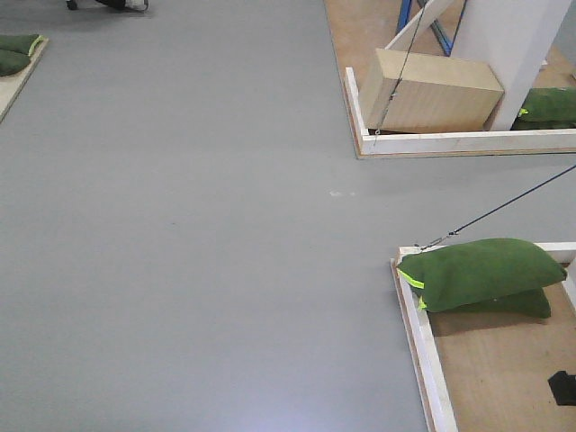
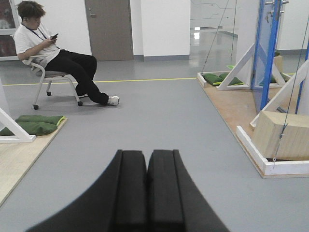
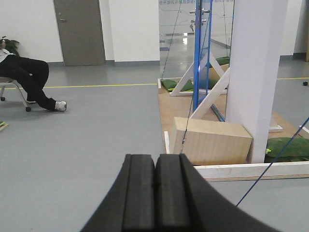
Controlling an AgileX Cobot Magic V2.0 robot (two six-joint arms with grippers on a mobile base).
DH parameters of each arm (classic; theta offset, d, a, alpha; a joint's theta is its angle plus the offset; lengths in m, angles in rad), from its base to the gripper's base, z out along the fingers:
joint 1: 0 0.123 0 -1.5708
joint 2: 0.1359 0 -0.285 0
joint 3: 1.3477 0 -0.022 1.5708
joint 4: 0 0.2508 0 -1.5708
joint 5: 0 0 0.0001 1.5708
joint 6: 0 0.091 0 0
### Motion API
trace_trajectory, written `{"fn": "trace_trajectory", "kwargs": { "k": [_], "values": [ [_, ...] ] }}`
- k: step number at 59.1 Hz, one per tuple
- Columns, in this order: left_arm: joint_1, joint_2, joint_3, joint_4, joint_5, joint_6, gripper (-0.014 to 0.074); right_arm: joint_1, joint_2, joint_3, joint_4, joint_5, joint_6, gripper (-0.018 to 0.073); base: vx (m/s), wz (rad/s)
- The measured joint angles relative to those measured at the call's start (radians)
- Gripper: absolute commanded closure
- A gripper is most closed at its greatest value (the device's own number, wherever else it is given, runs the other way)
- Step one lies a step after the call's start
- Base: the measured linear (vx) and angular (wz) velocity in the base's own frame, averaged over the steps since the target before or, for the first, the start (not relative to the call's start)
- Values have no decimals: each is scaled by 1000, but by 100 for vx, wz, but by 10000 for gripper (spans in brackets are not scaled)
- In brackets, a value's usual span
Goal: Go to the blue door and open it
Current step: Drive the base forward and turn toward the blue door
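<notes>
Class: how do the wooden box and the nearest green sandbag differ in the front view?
The wooden box is pale tan with flat faces; the green sandbag is dark, soft and rounded. The wooden box sits on the farther platform; the green sandbag lies atop another bag on the nearer platform. Both rest inside white frames.

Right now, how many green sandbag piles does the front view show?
3: top-left pile, right pile beside the white post, lower-right pile on the platform; others may be hidden.

The floor [image 1: 180,225] is grey, the sandbag [image 1: 486,270] dark green, the box [image 1: 441,90] pale tan, the door [image 3: 196,63] bright blue.
</notes>
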Motion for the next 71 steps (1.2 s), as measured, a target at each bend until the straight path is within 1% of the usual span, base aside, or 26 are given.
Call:
{"fn": "trace_trajectory", "kwargs": {
  "k": [44, 71],
  "values": [
    [0, 0, 0, 0, 0, 0, 524, 0, 0, 0, 0, 0, 0, 561, 1, 0],
    [0, 0, 0, 0, 0, 0, 524, 0, 0, 0, 0, 0, 0, 561, 19, 0]
  ]
}}
